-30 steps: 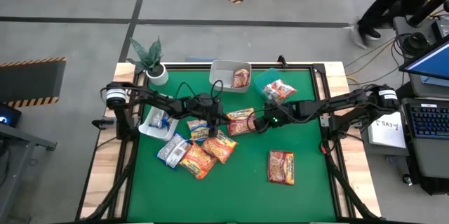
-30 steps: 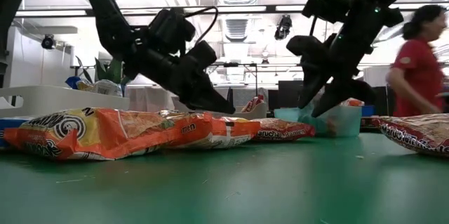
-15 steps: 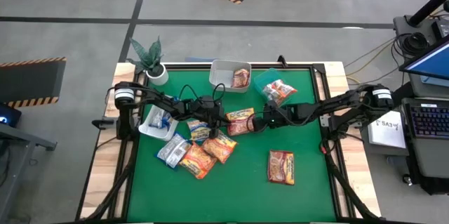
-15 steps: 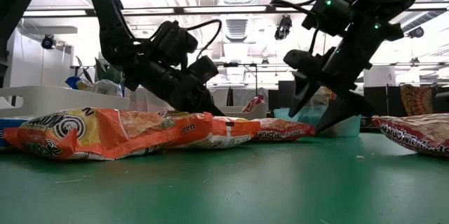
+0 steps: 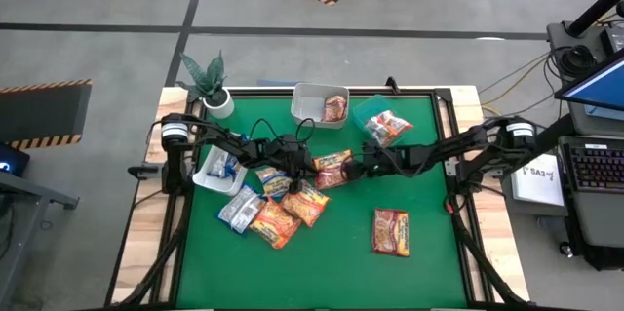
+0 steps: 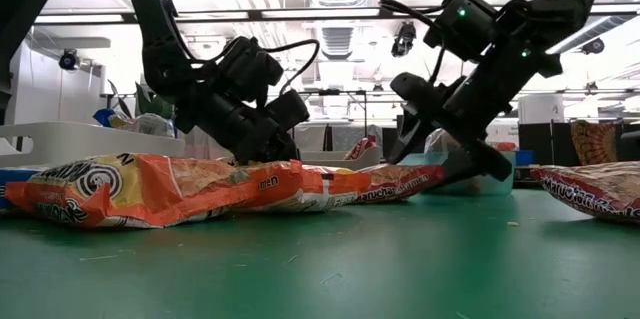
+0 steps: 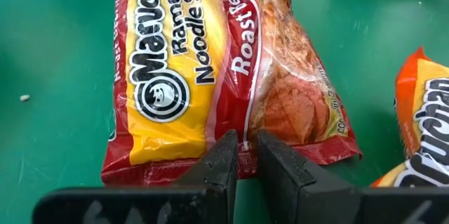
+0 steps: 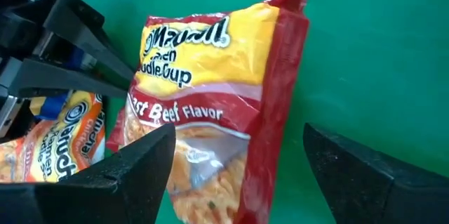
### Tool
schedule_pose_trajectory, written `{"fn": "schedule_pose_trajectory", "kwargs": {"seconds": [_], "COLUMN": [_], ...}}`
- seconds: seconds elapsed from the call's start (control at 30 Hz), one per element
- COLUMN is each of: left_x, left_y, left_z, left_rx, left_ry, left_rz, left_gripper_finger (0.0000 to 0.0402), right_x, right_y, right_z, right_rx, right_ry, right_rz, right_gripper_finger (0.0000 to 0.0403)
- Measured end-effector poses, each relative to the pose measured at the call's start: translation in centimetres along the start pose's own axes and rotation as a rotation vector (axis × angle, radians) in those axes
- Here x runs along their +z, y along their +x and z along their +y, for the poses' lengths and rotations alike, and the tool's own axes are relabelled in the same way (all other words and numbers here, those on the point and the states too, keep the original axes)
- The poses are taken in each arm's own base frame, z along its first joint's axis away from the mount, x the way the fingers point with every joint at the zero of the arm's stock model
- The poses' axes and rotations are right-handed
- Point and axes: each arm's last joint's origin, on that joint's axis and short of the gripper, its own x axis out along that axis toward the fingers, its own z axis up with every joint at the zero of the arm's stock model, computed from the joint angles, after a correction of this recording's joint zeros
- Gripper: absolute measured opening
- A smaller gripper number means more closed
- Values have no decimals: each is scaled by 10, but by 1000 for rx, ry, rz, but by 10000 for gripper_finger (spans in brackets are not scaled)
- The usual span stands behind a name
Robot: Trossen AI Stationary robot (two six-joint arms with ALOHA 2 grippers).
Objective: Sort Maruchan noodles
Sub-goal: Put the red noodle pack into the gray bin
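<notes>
A red-and-yellow roast beef Maruchan packet (image 5: 333, 168) lies flat mid-table between both grippers, with its lettering clear in the left wrist view (image 7: 182, 62) and the right wrist view (image 8: 210, 90). My left gripper (image 5: 307, 158) (image 7: 244, 147) is shut on its left end. My right gripper (image 5: 356, 168) (image 8: 238, 131) is open, a finger on either side of the packet's right end, and I cannot tell whether they touch it. In the low view the right gripper (image 6: 445, 159) stands low over the packet (image 6: 390, 186). My left gripper pinches the packet's red sealed short end (image 7: 184, 166) between its two fingers, which lie across that edge near its middle. The fingers slant down at it from the table's left. The packet rests on the green table.
Orange packets (image 5: 283, 215) and a blue-white one (image 5: 239, 209) lie piled nearer the left. A lone dark red packet (image 5: 390, 231) lies front right. A white tub (image 5: 310, 97), a teal tub (image 5: 369, 111) and a left white tub (image 5: 207, 176) hold packets. A potted plant (image 5: 210, 82) stands far left.
My right gripper has come down and moved toward the table's left, staying open, until its fingers stand astride the roast beef packet's right end. My left gripper has dropped lower onto the packet's left end. A person at the far right has left the view.
</notes>
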Motion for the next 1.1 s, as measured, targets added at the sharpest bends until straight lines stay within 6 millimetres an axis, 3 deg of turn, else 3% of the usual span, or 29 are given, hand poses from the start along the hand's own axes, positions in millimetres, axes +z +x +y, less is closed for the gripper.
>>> {"fn": "schedule_pose_trajectory", "kwargs": {"seconds": [0.27,0.47,0.6,0.9,1.1], "left_x": [0,0,0,2,20], "left_y": [0,0,0,-2,-16], "left_z": [0,0,0,0,-3], "left_rx": [1,1,2,2,6], "left_ry": [1,4,5,6,31], "left_rz": [2,4,2,-3,-53], "left_gripper_finger": [39,39,39,39,39], "right_x": [-2,-3,-4,-1,6], "right_y": [24,36,38,32,18], "right_z": [4,10,9,10,17], "right_rx": [111,243,240,229,254], "right_ry": [-32,-76,-81,-109,-161], "right_rz": [-47,-71,-70,-72,-97], "right_gripper_finger": [300,276,235,102,49]}}
